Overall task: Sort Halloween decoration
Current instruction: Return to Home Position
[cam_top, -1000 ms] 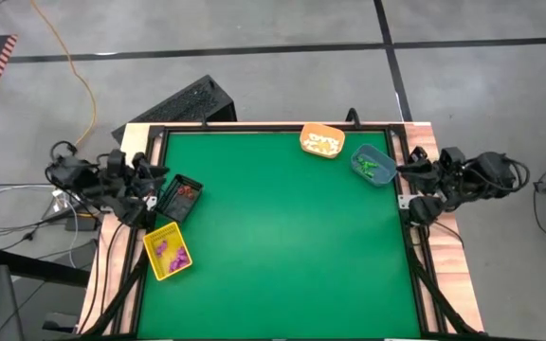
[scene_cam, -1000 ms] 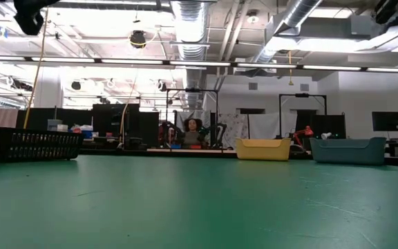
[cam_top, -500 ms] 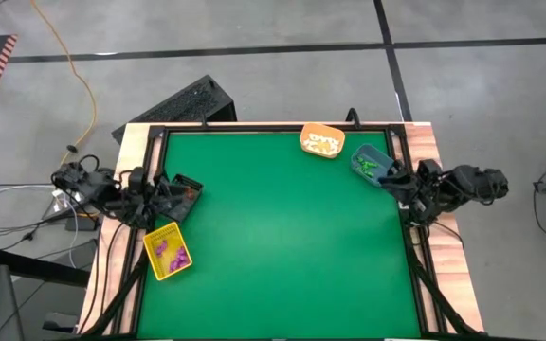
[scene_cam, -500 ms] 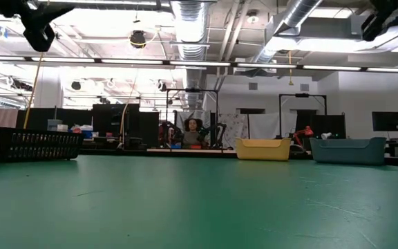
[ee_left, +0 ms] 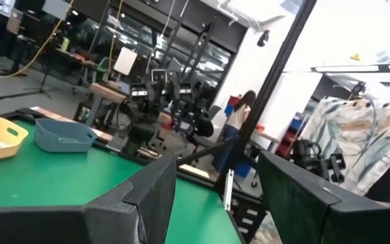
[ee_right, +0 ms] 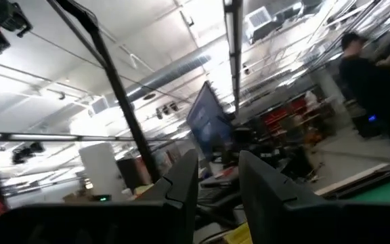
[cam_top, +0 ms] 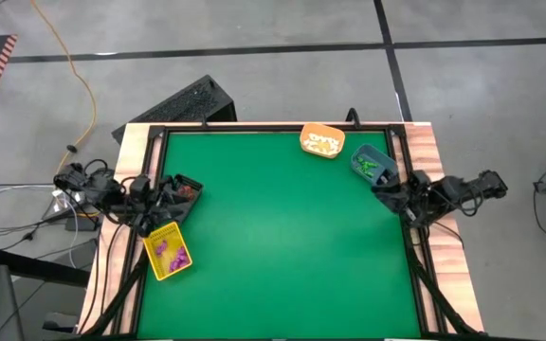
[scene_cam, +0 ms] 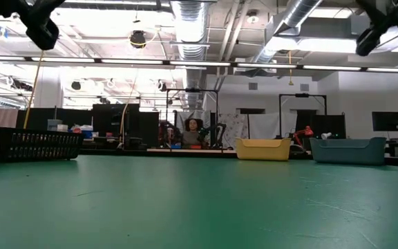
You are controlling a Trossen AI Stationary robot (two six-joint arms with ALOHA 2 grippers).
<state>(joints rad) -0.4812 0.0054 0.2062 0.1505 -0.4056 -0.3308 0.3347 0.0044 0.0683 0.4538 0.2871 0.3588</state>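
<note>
A square table seen from above, covered by a flat, matte green mat (cam_top: 282, 237) and framed by black rails and pale wooden strips. Four small bins sit near its edges. The Halloween decoration lies sorted inside them as little heaps of trinkets, too tiny for single shapes to be made out.

Along the far edge, the light orange bin (cam_top: 304, 142), smooth with rounded corners, holds the white trinkets (cam_top: 322, 143). Just beside it, toward the right corner, the smooth blue bin (cam_top: 356, 156) holds the green trinkets (cam_top: 373, 168). At the left edge sits the black bin (cam_top: 190, 181). From table height its walls show as an open lattice, and it holds the reddish-brown trinkets (cam_top: 189, 191). Near it, closer to the front, the rectangular yellow bin (cam_top: 149, 245) holds the purple trinkets (cam_top: 171, 252).

The left gripper (ee_left: 215, 163) hangs over the table's left edge, beside the black bin and raised well above the mat. Its two dark, blocky fingers stand wide apart with nothing between them. The right gripper (ee_right: 219, 159) hangs over the right edge, just beside the blue bin, also raised. Its fingers appear to be parted by a narrower gap and to hold nothing, as far as its wrist view lets one tell.

Far behind the table, in a workshop with exposed ceiling ducts, is a person (scene_cam: 193, 127).
</note>
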